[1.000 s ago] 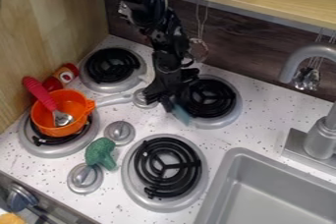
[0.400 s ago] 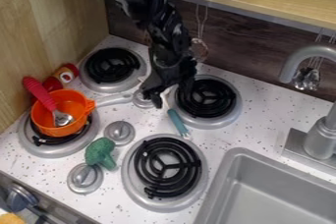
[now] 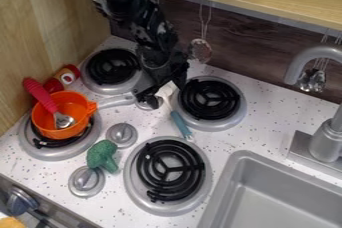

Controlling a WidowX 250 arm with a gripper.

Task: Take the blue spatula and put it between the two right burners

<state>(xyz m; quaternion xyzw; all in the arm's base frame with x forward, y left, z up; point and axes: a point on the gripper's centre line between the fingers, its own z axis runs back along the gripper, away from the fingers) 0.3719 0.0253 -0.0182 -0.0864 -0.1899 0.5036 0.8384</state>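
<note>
On the front left burner [image 3: 40,149], an orange pot [image 3: 43,122] held a red-handled utensil [image 3: 41,94], its metal end inside the bowl. The gripper [image 3: 168,94] hung above the counter [image 3: 247,139] near the back right burner [image 3: 230,123], its fingers spread wide. Just below them, the blue spatula [image 3: 179,122] lay along that burner's left rim, handle end pointing into the gap before the front right burner [image 3: 202,194]. Bare counter ran from both right burners to the rim of the gray sink [image 3: 239,164].
</note>
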